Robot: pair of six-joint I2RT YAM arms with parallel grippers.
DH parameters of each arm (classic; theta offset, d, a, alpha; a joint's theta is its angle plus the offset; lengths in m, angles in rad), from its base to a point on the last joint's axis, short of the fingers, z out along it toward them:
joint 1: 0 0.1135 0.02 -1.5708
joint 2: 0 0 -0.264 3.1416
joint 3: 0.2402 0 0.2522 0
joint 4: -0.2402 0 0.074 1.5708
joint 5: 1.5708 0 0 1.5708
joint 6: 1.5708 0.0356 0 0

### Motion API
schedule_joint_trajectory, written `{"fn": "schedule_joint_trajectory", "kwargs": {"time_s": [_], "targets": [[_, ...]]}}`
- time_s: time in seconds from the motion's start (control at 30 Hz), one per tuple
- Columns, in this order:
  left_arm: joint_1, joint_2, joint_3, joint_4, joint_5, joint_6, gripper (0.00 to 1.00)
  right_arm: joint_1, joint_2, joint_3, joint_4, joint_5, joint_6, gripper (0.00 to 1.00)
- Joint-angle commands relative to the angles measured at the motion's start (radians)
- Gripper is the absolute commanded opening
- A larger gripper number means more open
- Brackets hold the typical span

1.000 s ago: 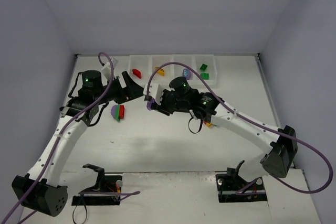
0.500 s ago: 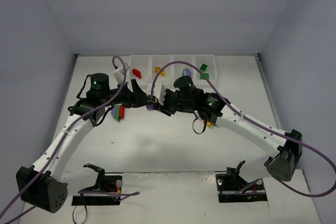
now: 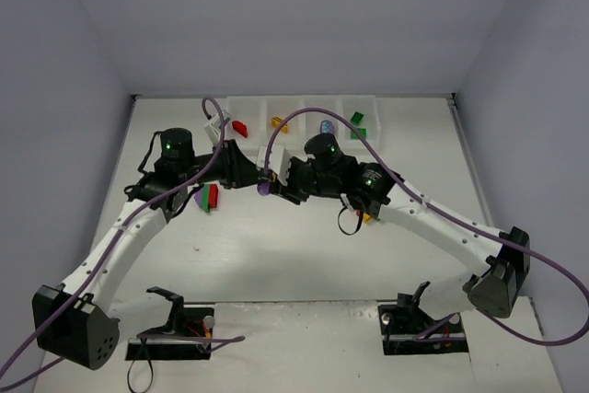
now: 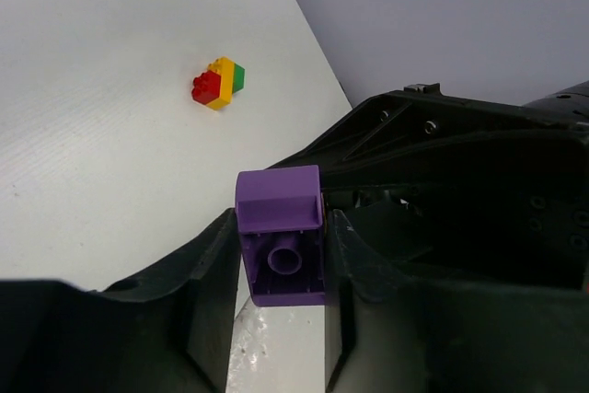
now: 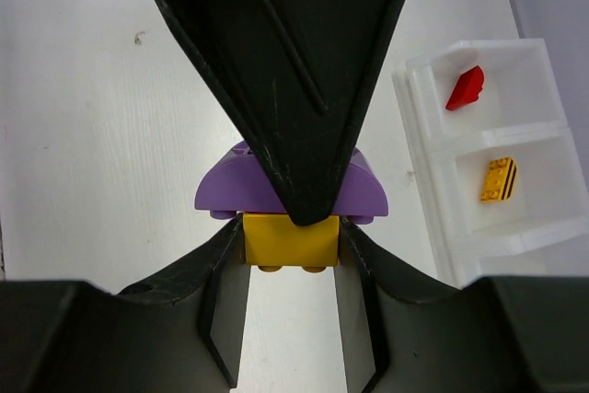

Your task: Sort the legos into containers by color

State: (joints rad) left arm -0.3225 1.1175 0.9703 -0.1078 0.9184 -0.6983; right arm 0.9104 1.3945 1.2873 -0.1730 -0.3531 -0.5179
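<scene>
Lego pair (image 3: 265,187), purple plastic brick (image 4: 279,236) on yellow plastic brick (image 5: 290,239), aloft near the white translucent containers (image 5: 488,128).
Left fingers (image 4: 207,301) clamp purple, right fingers (image 5: 221,310) pinch yellow; bins partly filled, two mixed clumps (image 3: 207,197) unsorted on the tabletop (image 3: 276,255).

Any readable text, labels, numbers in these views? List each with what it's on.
None readable.
No print on the purple brick, the yellow brick or the containers.
The striped brick in one bin carries black stripes only, no letters.
</scene>
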Motion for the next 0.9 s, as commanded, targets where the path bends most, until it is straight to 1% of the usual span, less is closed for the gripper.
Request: {"fn": "schedule_joint_trajectory", "kwargs": {"time_s": [0.0,0.07,0.23,0.33,0.4,0.63,0.73,0.8,0.83,0.87], "targets": [[0.0,0.002,0.011,0.079,0.034,0.014,0.09,0.002,-0.04,0.015,0.069,-0.009,0.012,0.01],[0.002,0.002,0.015,0.08,0.037,0.01,0.0,0.001,-0.042,-0.003,0.07,0.008,0.007,0.02],[0.007,0.01,0.022,0.083,0.063,-0.004,0.0,-0.008,-0.055,-0.057,0.072,0.031,0.005,0.01],[0.02,0.013,0.04,0.036,0.056,0.019,0.0,-0.013,-0.066,-0.081,0.072,0.065,0.002,0.01],[0.037,0.015,0.053,0.002,0.053,0.04,0.0,-0.031,-0.077,-0.104,0.072,0.075,0.004,0.01],[0.094,-0.004,0.054,-0.01,0.045,0.04,0.0,-0.105,-0.083,-0.138,0.072,0.074,0.002,0.0],[0.117,-0.013,0.047,-0.012,0.037,0.043,0.0,-0.174,-0.034,-0.12,0.09,0.042,0.015,0.0],[0.119,-0.022,0.042,-0.021,0.022,0.052,0.0,-0.227,0.003,-0.103,0.148,0.037,0.053,0.0],[0.119,-0.027,0.038,-0.026,0.016,0.063,0.0,-0.241,0.053,-0.073,0.164,0.043,0.067,0.0],[0.119,-0.038,0.028,-0.033,0.007,0.068,0.0,-0.252,0.084,-0.048,0.217,0.055,0.108,0.01]]}}
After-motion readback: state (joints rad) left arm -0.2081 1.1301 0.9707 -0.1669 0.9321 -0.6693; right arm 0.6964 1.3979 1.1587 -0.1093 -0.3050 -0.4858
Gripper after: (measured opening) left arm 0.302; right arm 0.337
